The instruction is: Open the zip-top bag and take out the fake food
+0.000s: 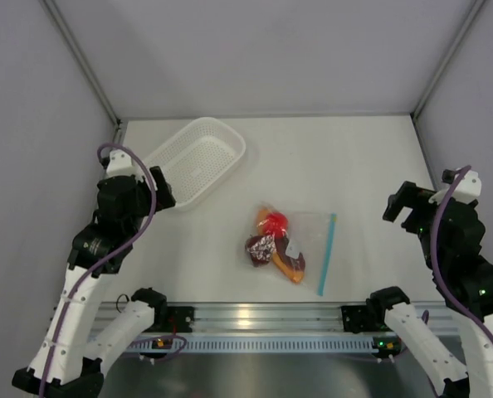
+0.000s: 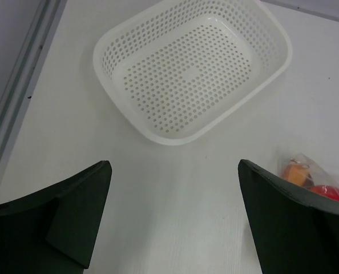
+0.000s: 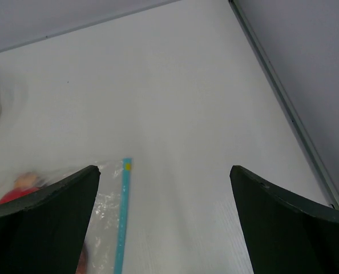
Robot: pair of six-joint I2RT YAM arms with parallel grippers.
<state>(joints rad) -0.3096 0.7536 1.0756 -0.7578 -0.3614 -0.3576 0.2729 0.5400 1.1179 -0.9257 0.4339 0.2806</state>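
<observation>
Both arms hover off the table (image 1: 354, 157), one at each side. The left gripper (image 1: 160, 197) is spread wide with nothing between its fingers; in its wrist view (image 2: 174, 166) there is only bare tabletop in the gap. The right gripper (image 1: 398, 202) is just as wide and just as empty (image 3: 164, 170).

The bag (image 1: 303, 240) lies flat mid-table, between the two grippers and well apart from each, toward the near rail. It's clear, crinkly film, rectangular, with glints across it. Its light blue strip (image 1: 327, 253) runs down the edge facing the right gripper, and the right wrist view shows that strip (image 3: 122, 220) low and left, beside the left finger. Whether it is sealed, I can't tell.

The food sits bunched at the bag's far-from-strip end: a glossy red tomato (image 1: 273, 222), a dark ring (image 1: 260, 247), an orange slice (image 1: 290, 264).

The basket (image 1: 198, 162), white perforated plastic with rounded corners, sits just beyond the left gripper, empty (image 2: 189, 74).
</observation>
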